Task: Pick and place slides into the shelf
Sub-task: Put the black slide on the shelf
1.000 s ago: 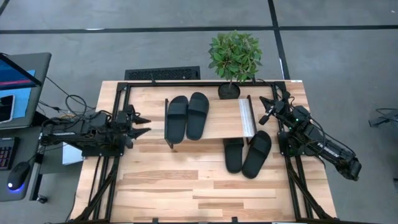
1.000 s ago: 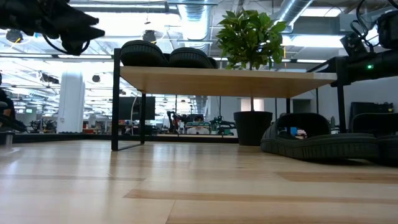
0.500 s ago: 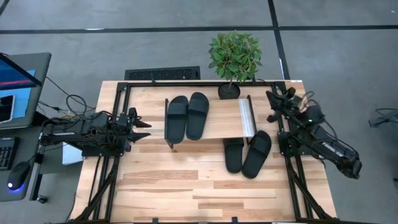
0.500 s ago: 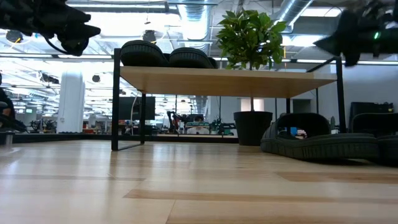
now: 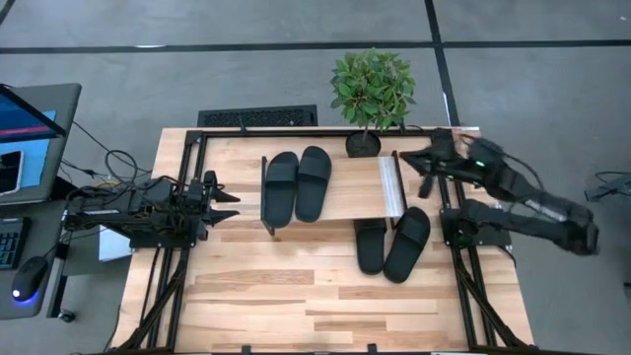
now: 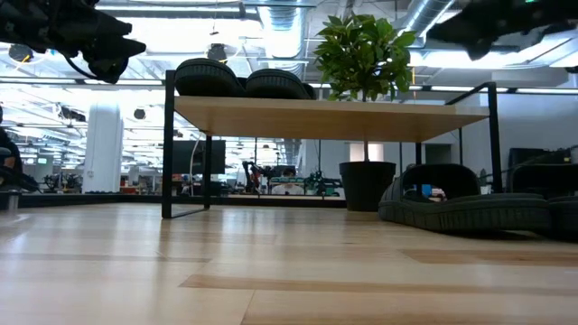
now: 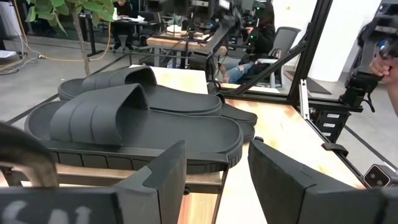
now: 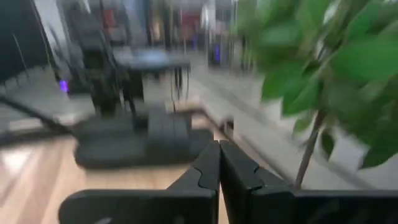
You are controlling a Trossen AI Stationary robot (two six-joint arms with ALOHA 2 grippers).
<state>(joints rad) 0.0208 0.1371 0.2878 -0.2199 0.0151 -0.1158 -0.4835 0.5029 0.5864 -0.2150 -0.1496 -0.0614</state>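
Fingers (image 8: 211,171) of the right arm are pressed together and hold nothing; that arm's fingers (image 5: 426,170) hang in the air over the pale end of the shelf (image 5: 355,192), near the potted plant (image 5: 372,91). On the left arm the fingers (image 5: 223,201) are spread apart with nothing between them, and they point at the shelf from just beside its other end.

Two black slides (image 5: 296,183) lie side by side on top of the shelf. The other two slides (image 5: 392,243) lie on the worktop (image 5: 296,291), next to each other. One of them has its end tucked under the edge of the shelf, and the other one sits just beside it.

I think these slides are light and rubbery, so they will bend a bit and will not break. Their top looks dull and not slippery. A good place to hold one looks like the wide strap (image 7: 99,112), or else the side edge of the sole. A pinch at the very tip may let it flop down.

The right arm is closer to the two slides on the worktop, so it looks like the one to go for them
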